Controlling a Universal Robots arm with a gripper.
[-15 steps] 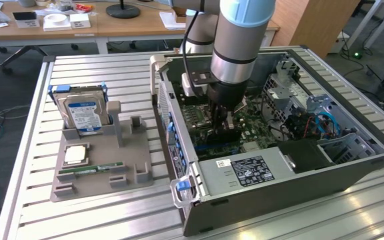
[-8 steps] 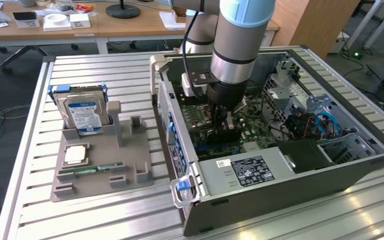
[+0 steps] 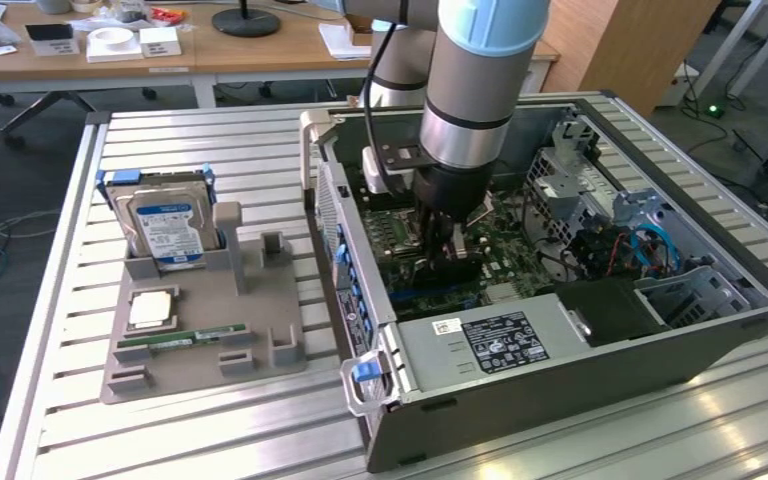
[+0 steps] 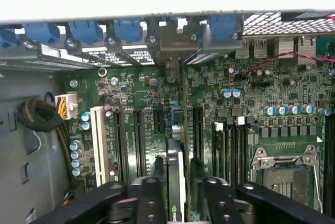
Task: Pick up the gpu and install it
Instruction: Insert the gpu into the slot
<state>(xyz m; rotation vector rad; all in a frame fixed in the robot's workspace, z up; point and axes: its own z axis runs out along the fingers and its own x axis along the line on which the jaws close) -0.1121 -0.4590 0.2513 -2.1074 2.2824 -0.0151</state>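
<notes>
The gpu [image 4: 176, 140] stands on edge in a motherboard slot, seen edge-on in the wrist view. Its silver end bracket [image 4: 172, 43] meets the case's rear wall under the blue latches. My gripper [image 4: 177, 170] straddles the card from above, with one black finger [image 4: 157, 174] on each side and a thin gap between each finger and the card, so it is open. In the exterior view the gripper [image 3: 448, 262] reaches down into the open computer case [image 3: 544, 360], just over the green motherboard [image 3: 498, 255].
A grey fixture tray [image 3: 204, 365] at the exterior view's left holds a blue-labelled hard drive [image 3: 168, 228], a RAM stick [image 3: 177, 340] and a square chip [image 3: 151, 310]. Inside the case are a power supply [image 3: 491, 340], a drive cage [image 3: 584, 180], a CPU socket [image 4: 285, 174] and a white slot [image 4: 97, 145].
</notes>
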